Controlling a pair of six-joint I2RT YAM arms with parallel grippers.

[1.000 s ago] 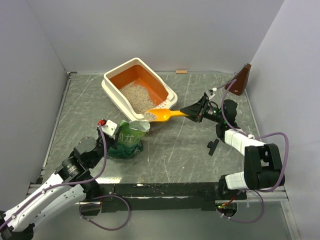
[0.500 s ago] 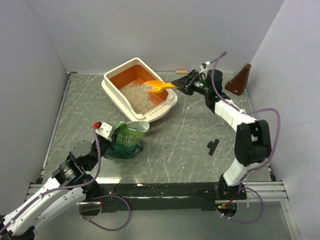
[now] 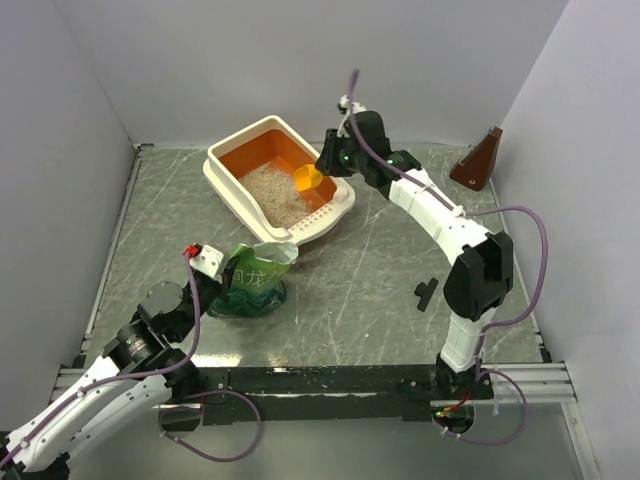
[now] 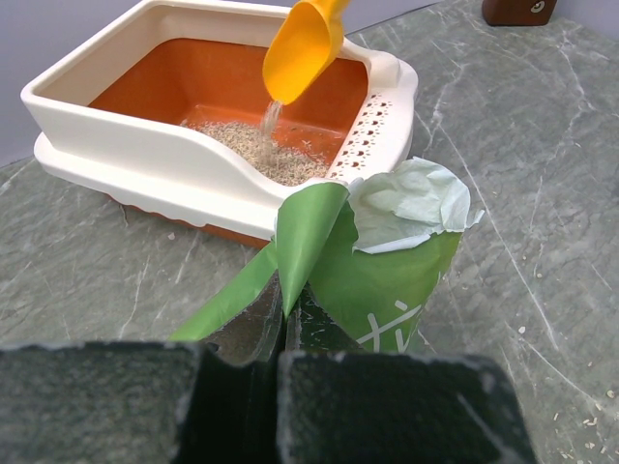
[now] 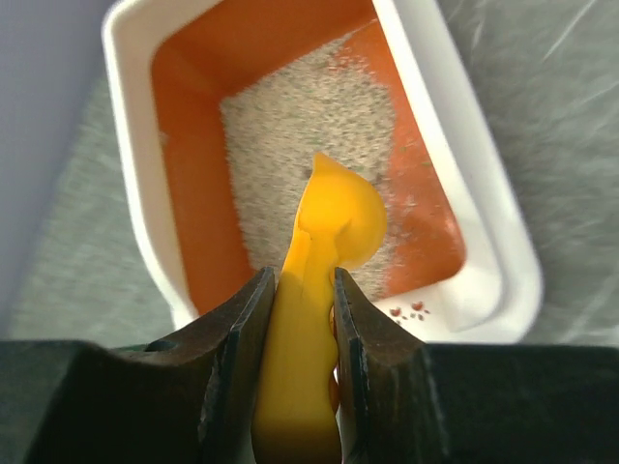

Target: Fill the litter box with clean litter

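The litter box (image 3: 232, 141) stands at the back middle of the table, cream rim, orange inside. A heap of clean litter (image 3: 272, 193) lies in it, seen also in the left wrist view (image 4: 242, 152) and right wrist view (image 5: 309, 145). My right gripper (image 3: 333, 160) is shut on the handle of a yellow-orange scoop (image 3: 309, 179), tipped mouth-down over the box; a thin stream of litter falls from it (image 4: 272, 117). My left gripper (image 3: 222, 276) is shut on the rim of the crinkled green bag (image 3: 256, 281), which stands open in front of the box.
A brown wedge-shaped object (image 3: 480, 160) stands at the back right. A small black piece (image 3: 427, 291) lies on the table right of centre. A small wooden bit (image 3: 363, 144) lies by the back wall. Grey walls close in three sides.
My right arm carried the scoop from the bag's mouth up and back over the litter box, then tipped it so litter pours out. My left gripper stayed on the bag.
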